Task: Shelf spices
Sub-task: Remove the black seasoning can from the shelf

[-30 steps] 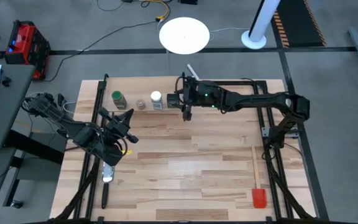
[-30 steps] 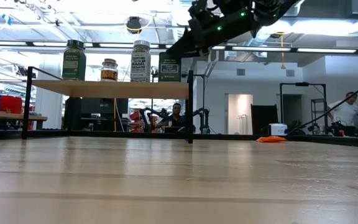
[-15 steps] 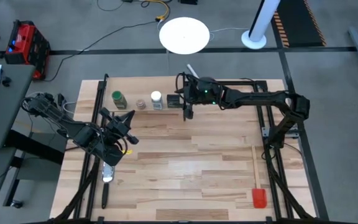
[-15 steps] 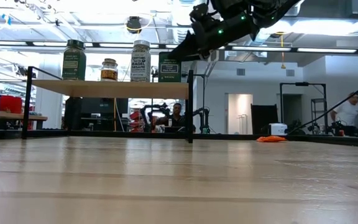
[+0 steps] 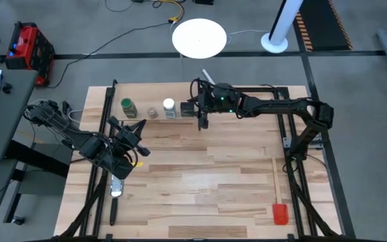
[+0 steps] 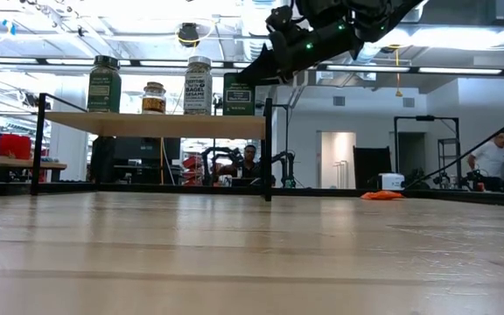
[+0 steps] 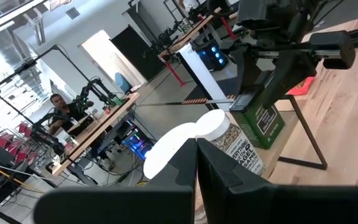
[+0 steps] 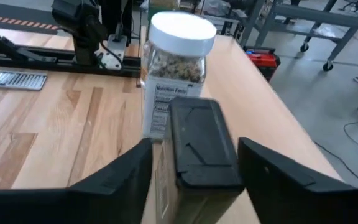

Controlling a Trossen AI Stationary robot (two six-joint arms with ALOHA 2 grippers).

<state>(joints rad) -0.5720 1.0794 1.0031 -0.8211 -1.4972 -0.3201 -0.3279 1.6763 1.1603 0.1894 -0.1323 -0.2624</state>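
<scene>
- The shelf (image 6: 151, 125) carries all four spices; the tin is only now being gripped.
- The black tin (image 8: 201, 146) stands beside the white-lidded jar (image 8: 173, 68).
- The right end effector (image 8: 194, 165) straddles the tin, fingers apart; next, grip it.
- The left end effector (image 5: 127, 142) waits clenched above the tabletop (image 5: 207, 181).

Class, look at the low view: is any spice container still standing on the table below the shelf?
No: all four spices stand in a row on the shelf.

Shelf (image 6: 156, 125) | four spices in a row (upright) | tin (image 6: 239, 94) at right end | gripper (image 6: 254, 74) above tin
</scene>
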